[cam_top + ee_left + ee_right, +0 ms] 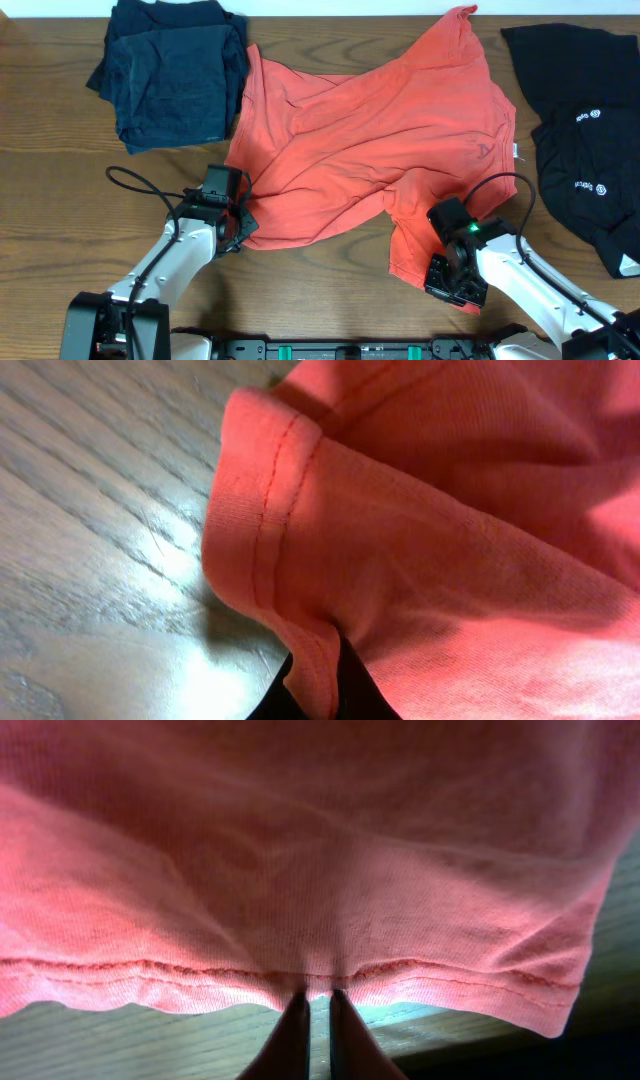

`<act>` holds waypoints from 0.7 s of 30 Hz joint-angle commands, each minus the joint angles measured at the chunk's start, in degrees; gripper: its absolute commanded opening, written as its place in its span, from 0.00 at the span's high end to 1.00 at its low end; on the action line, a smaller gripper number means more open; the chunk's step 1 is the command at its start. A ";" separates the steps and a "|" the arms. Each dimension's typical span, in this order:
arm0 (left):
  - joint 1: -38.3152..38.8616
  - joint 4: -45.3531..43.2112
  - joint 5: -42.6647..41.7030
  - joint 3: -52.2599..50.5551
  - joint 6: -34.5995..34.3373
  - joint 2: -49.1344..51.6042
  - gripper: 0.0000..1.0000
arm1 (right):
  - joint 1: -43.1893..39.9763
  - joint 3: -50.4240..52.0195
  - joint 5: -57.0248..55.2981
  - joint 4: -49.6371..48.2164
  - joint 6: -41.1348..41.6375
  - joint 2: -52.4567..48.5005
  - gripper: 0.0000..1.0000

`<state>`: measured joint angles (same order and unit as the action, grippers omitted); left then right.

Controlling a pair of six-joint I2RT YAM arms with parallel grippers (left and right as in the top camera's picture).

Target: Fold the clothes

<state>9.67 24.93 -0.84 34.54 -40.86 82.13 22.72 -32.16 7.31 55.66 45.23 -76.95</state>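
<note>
Overhead, the red-orange T-shirt (370, 130) lies rumpled mid-desk (60, 200) between a navy garment (170, 80) and a black garment (590, 130), with bare wood in front. The wrist views show the left end effector (320, 680) clamped on its hem and the right end effector (318, 1020) slightly open at its hem.

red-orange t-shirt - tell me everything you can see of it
The red-orange T-shirt is soft knit cloth with stitched hems. It lies rumpled and spread across the middle of the wooden table, creased diagonally. A small white tag shows at its right edge, beside faint lettering. Its upper left edge meets the navy garment. The left gripper pinches the near left hem, lifting a fold off the table. The right gripper is slightly open at the near right hem.
</note>
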 commanded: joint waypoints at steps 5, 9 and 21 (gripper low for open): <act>-0.04 -1.09 7.26 -1.81 0.28 2.05 0.94 | -2.27 -2.49 3.72 0.33 -0.26 0.55 0.81; -0.04 -1.05 9.11 -1.81 0.28 2.05 0.94 | -2.29 -2.86 3.65 1.14 -0.26 0.52 0.80; -0.04 -1.07 11.02 -1.81 0.02 2.05 0.94 | -2.29 -2.86 0.55 3.13 0.13 0.52 0.78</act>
<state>9.67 23.44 7.77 34.35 -40.86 82.85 21.12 -34.06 10.07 58.11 44.99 -76.95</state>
